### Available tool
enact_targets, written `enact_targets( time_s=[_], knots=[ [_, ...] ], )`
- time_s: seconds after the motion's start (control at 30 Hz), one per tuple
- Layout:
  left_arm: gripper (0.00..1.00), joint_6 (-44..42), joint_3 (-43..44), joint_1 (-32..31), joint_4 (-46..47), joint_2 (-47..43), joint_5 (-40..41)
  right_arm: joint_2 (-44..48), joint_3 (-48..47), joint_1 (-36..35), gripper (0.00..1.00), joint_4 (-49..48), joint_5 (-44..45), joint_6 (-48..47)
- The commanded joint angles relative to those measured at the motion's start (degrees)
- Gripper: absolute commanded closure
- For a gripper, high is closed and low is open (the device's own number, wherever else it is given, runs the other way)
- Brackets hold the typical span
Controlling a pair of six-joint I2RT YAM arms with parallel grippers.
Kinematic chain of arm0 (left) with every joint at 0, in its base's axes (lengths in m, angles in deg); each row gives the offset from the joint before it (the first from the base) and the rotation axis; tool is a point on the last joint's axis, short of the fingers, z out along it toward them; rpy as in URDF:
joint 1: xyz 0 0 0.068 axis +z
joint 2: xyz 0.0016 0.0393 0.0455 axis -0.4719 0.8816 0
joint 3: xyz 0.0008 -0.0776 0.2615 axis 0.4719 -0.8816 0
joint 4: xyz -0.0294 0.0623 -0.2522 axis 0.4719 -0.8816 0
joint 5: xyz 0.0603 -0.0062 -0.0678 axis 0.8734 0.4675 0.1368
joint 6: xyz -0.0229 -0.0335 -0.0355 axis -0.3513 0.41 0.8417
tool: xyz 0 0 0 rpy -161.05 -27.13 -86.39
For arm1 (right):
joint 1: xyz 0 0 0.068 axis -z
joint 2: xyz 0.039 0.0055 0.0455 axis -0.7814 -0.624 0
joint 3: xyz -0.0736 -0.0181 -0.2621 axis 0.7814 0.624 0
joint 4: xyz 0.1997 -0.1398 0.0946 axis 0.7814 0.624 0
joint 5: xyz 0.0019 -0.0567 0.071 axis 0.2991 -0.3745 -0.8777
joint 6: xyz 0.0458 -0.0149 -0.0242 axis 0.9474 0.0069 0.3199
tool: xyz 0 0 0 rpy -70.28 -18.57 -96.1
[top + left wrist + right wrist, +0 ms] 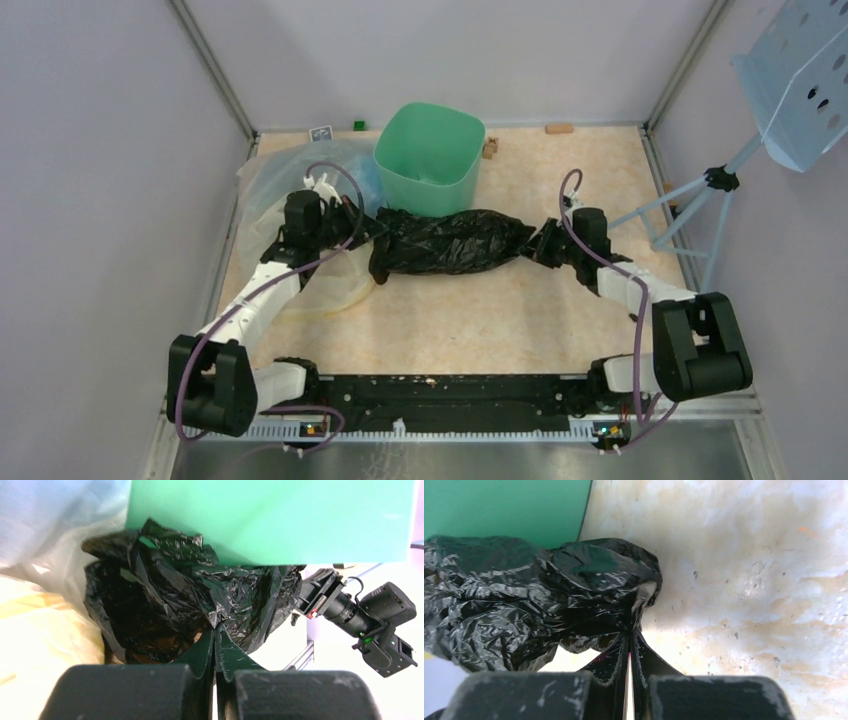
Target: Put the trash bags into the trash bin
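black bag (452, 242): crinkled and glossy, it is stretching sideways between the two grippers, outside the bin and just in front of it. I cannot tell whether it is resting on the table or hanging just above it.
bin (428, 185): mint green, it is standing upright at the far middle of the table (500, 320) with its opening facing up. Its near wall is sitting just beside the bag's far side.
left gripper (374, 243): it is pinching the bag's left end. In the left wrist view the fingers (207, 647) are pressing together with a fold of black plastic caught at their tips.
right gripper (533, 243): it is pinching the bag's right end. In the right wrist view the jaws are clenching tight on a gathered tuft of the plastic.
clear bag (272, 178): it is lying left of the bin, partly under the left arm, with blue and yellow showing through it.
far edge: a green cube (358, 125) and a wooden block (559, 128) are sitting well apart from the bag.
blue stand (800, 75): perforated, it is leaning in at the upper right, off the table.
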Motion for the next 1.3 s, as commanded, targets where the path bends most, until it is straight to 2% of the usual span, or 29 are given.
enact_targets(
  time_s=[0.0,0.3,0.4,0.57,0.7,0.93,1.03,1.1,1.27],
  knots=[
    [1.0,-2.7,3.92,3.61,-1.2,-1.53,-0.7,2.34,-4.43,0.71,1.0,5.63,6.3,-1.41],
    [1.0,-7.16,9.68,7.01,-8.93,-5.08,4.63,10.0,-6.02,6.61,1.0,18.9,11.56,-3.63],
    [1.0,-7.32,10.62,7.4,-9.73,-5.3,5.2,11.93,-6.4,8.2,1.0,20.76,12.85,-4.41],
    [1.0,-6.86,10.76,7.4,-8.51,-5.3,1.32,13.58,-7.81,8.44,1.0,21.2,8.98,-5.35],
    [1.0,-7.02,12.16,7.48,-10.07,-6.54,1.36,14.2,-11.59,8.59,1.0,24.36,10.52,-5.83],
    [1.0,-9.49,20.85,7.49,-17.8,-8.03,5.7,16.09,-18.18,8.92,1.0,29.83,10.78,-5.93],
    [1.0,-9.07,24.02,7.49,-18.31,-5.35,5.37,15.25,-18.42,8.93,1.0,29.56,8.77,-5.99],
    [1.0,-8.65,24.9,7.48,-17.2,-1.93,1.71,12.98,-18.66,8.92,1.0,30.1,8.21,-6.35],
    [1.0,-7.33,21.65,7.49,-10.21,3.79,0.81,9.09,-18.87,8.94,1.0,30.46,10.02,-6.73]
  ],
)
